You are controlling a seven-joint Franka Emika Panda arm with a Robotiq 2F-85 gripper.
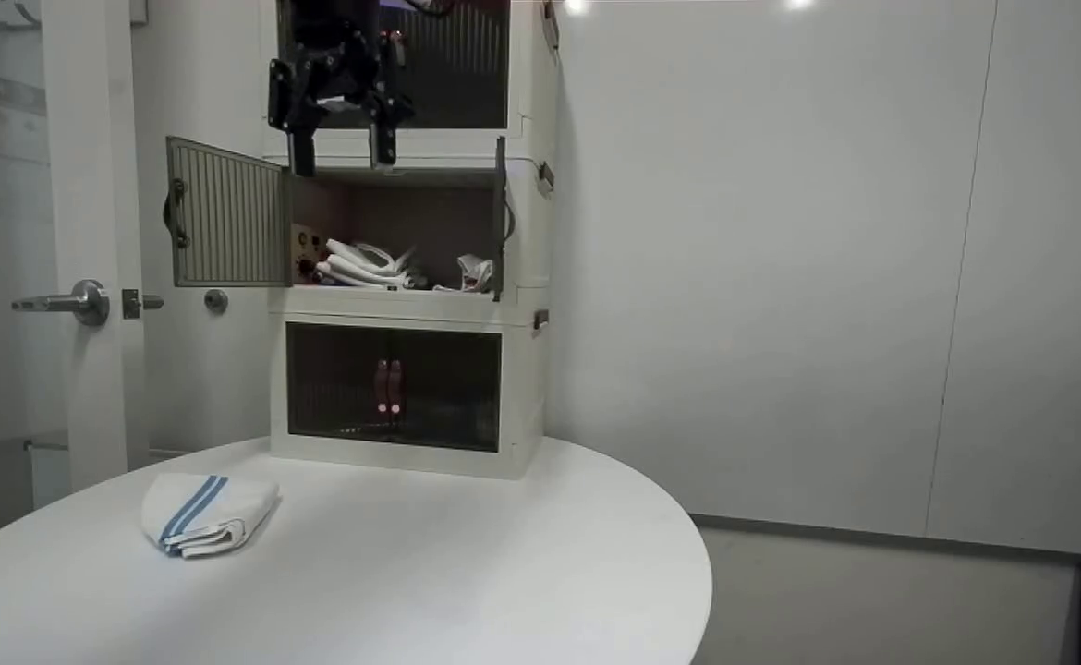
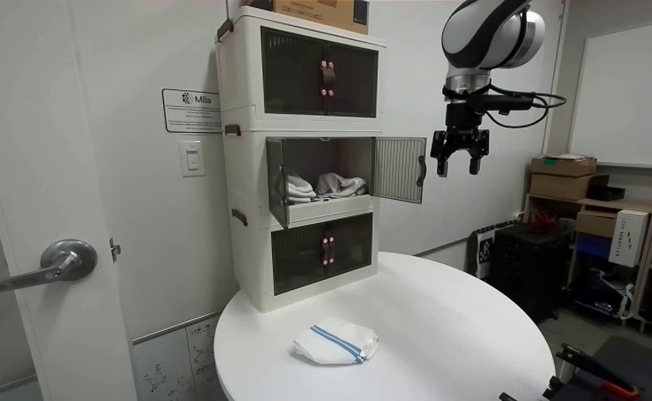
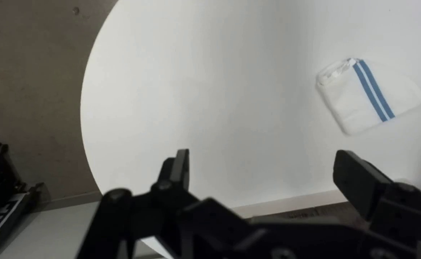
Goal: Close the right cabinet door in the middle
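Note:
The right cabinet door in the middle, a see-through grey panel, stands open. It shows wide, with a dark handle, in an exterior view [image 2: 399,170] and almost edge-on in an exterior view [image 1: 501,222]. Its twin, the left middle door [image 1: 229,217], also stands open and is seen at a steep angle in an exterior view [image 2: 277,182]. My gripper [image 2: 458,168] points down, open and empty, apart from the right door's free edge. In an exterior view it [image 1: 342,164] appears over the top of the middle opening. In the wrist view the jaws [image 3: 262,154] are wide apart above the table.
The white cabinet [image 2: 248,167] stands on a round white table [image 2: 443,312]. Top and bottom tier doors [image 1: 393,388] are shut. White cloths [image 1: 365,265] lie inside the middle tier. A folded blue-striped towel [image 3: 361,97] lies on the table. A box [image 2: 320,14] sits on the cabinet.

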